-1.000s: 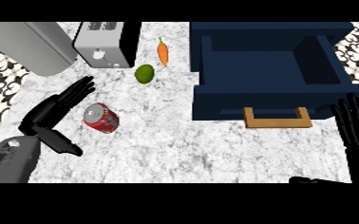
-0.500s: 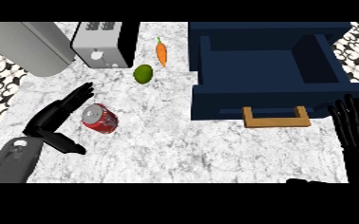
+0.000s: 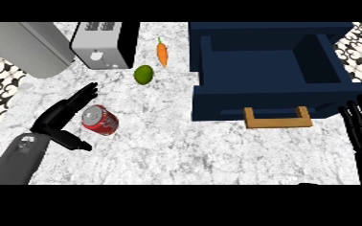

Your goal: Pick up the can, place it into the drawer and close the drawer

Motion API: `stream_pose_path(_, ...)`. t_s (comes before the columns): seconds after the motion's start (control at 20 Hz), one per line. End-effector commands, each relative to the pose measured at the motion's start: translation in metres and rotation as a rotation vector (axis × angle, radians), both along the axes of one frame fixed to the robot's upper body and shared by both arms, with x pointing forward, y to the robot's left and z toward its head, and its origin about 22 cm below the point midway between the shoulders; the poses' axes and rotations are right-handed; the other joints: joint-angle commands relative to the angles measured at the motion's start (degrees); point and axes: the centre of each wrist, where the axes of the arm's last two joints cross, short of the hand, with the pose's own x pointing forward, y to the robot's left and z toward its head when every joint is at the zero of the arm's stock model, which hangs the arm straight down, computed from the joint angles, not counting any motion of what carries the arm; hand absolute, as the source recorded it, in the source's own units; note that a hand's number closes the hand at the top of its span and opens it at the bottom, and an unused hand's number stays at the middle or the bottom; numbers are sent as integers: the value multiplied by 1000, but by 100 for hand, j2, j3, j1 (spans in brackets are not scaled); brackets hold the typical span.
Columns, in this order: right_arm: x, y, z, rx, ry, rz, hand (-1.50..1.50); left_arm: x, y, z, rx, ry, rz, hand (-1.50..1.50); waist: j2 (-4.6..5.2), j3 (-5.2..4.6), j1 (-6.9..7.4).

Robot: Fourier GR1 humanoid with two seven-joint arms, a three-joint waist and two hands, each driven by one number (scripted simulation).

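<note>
Red can (image 3: 99, 120) standing upright on the marbled tabletop (image 3: 170, 143), near left, left hand (image 3: 62, 116) just beside it with fingers straight, holding nothing, right hand (image 3: 353, 124) open at right edge, blue drawer (image 3: 272, 76) open far right, wooden handle (image 3: 278, 118) facing near.

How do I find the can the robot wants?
Start at the silver toaster at the counter's back left, then come toward the robot's left hand. The can stands upright beside the fingers: red and shiny, unlike the green fruit and the orange carrot.
</note>
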Motion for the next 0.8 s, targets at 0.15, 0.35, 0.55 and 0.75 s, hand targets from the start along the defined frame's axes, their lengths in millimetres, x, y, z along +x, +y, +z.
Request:
stream_pose_path(0.15,-7,10,4,8,13,6,-150,-4,-7,-11,-124,-5,-85,-150,-15,5,44)
stream_pose_path(0.35,-7,-1,10,-15,-1,5,-150,-3,3,-9,-120,-17,-90,-150,-2,1,-2)
stream_pose_path(0.55,5,11,10,-3,15,-8,-150,0,-21,-20,-117,-17,-102,-150,-6,2,45)
stream_pose_path(0.75,-5,6,9,-8,-2,10,-150,7,-28,-20,-123,-6,-90,-150,1,1,8)
